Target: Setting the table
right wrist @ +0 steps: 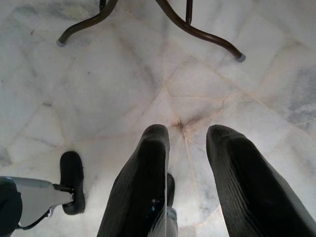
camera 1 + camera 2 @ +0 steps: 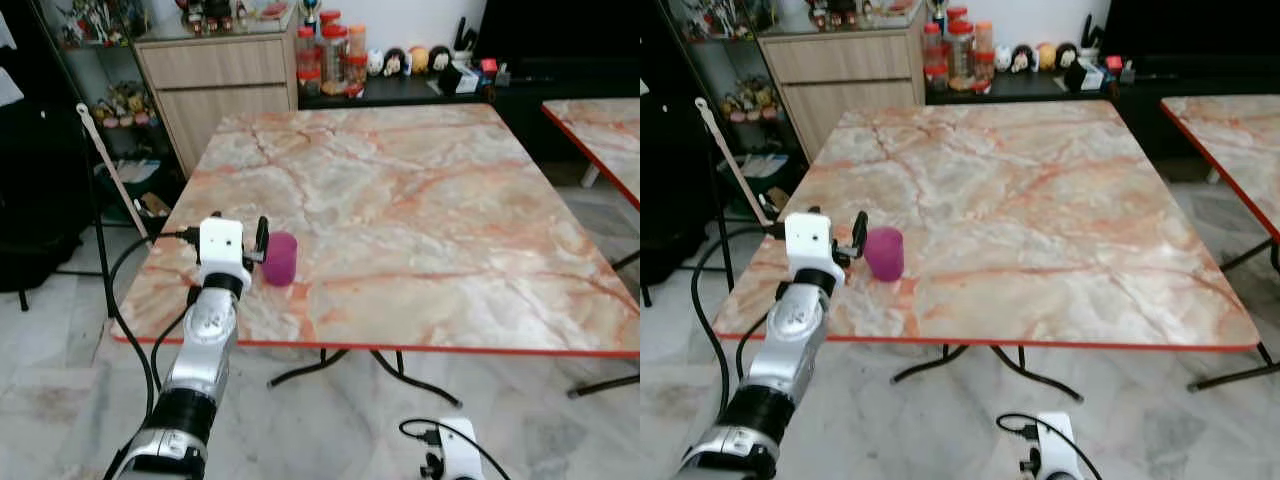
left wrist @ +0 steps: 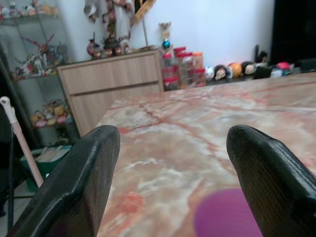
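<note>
One purple cup [image 2: 280, 258] stands upright on your marble table [image 2: 420, 210], its long axis vertical, near the table's front-left corner. Your left gripper [image 2: 258, 243] sits at the cup's left side, with one black finger [image 2: 261, 238] rising just beside it; whether that finger touches the cup cannot be told from the eye views. Your left wrist view shows the two fingers [image 3: 74, 192] spread wide apart, with the cup's purple top [image 3: 224, 217] low between them and nearer one of them. Your right gripper [image 1: 185, 148] hangs low over the pale marble floor [image 1: 123, 74], its fingers a little apart and holding nothing; this wrist view also shows the table's dark curved legs [image 1: 197, 32]. Beyond the cup the orange-veined tabletop runs bare to its far edge. Behind it stand a wooden drawer cabinet [image 2: 215, 75], a cluster of red-lidded jars [image 2: 330, 55] and small figurines [image 2: 405, 60] on a dark shelf. A second marble table [image 2: 600, 130] stands to the right.
</note>
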`<state>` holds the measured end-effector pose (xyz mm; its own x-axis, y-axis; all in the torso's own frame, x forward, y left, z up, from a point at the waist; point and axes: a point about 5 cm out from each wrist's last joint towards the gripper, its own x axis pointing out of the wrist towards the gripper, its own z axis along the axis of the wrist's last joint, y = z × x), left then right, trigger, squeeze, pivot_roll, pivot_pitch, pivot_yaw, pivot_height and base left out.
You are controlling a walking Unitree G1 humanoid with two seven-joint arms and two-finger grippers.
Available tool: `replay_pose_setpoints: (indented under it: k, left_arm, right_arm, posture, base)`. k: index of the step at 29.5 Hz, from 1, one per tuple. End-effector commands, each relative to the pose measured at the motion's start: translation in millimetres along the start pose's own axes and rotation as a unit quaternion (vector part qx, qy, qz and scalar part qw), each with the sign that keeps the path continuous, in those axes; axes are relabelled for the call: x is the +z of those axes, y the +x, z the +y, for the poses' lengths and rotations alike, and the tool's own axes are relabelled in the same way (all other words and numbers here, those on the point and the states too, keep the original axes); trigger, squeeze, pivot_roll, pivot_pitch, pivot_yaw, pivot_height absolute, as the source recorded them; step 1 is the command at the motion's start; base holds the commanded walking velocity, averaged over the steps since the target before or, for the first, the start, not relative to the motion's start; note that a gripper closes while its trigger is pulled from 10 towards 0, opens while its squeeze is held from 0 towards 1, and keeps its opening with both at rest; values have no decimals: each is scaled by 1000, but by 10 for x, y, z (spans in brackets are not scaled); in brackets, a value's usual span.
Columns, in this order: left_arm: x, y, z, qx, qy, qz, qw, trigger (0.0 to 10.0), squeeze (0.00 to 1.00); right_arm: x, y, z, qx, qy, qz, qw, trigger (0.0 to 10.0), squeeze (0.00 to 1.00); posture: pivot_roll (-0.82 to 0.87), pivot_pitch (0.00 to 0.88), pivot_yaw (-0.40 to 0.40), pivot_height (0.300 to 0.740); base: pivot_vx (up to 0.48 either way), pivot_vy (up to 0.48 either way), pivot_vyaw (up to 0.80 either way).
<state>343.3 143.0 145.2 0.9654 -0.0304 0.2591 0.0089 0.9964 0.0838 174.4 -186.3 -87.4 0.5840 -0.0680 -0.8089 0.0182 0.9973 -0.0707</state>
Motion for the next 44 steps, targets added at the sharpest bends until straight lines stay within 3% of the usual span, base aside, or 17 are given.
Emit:
replay_pose_setpoints:
  k: [1, 12, 19, 23, 30, 32, 39, 44]
  left_arm:
    - [-32, -9, 41, 5, -4, 8, 1000, 10000, 0]
    - [0, -10, 151, 15, -1, 3, 1000, 10000, 0]
    - [66, -15, 257, 26, -40, -1, 999, 10000, 0]
    - [130, -75, 465, 28, -85, 3, 996, 10000, 0]
    - [305, -174, 820, 3, -59, 16, 998, 10000, 0]
    - [374, -202, 829, -40, -38, 31, 998, 10000, 0]
    - [433, -197, 745, -69, -36, 37, 996, 10000, 0]
    - [412, -213, 683, -97, -40, 66, 992, 10000, 0]
  right_arm:
    - [-23, -2, 5, -2, -1, 8, 1000, 10000, 0]
    - [-32, -1, 43, -4, 6, 12, 1000, 10000, 0]
    - [-91, -14, 7, -10, 7, 20, 1000, 10000, 0]
    - [-127, -24, -20, -14, 10, 25, 1000, 10000, 0]
    - [-256, -56, -33, -18, 12, 42, 999, 10000, 0]
    - [-354, -82, -31, -16, 5, 57, 998, 10000, 0]
    - [-503, -131, -80, -23, 15, 77, 997, 10000, 0]
    - [-570, -156, -117, -29, 25, 87, 996, 10000, 0]
  posture:
    - [12, 0, 65, 740]
    - [17, 0, 77, 740]
    - [14, 0, 83, 740]
    - [13, 0, 91, 740]
    - [46, 0, 89, 740]
    - [55, 0, 88, 740]
    - [52, 0, 94, 740]
    - [54, 0, 99, 740]
  base:
    - [480, 0, 0]
    - [460, 0, 0]
    - [0, 0, 0]
    - [0, 0, 0]
    - [0, 0, 0]
    - [0, 0, 0]
    - [0, 0, 0]
    - [0, 0, 0]
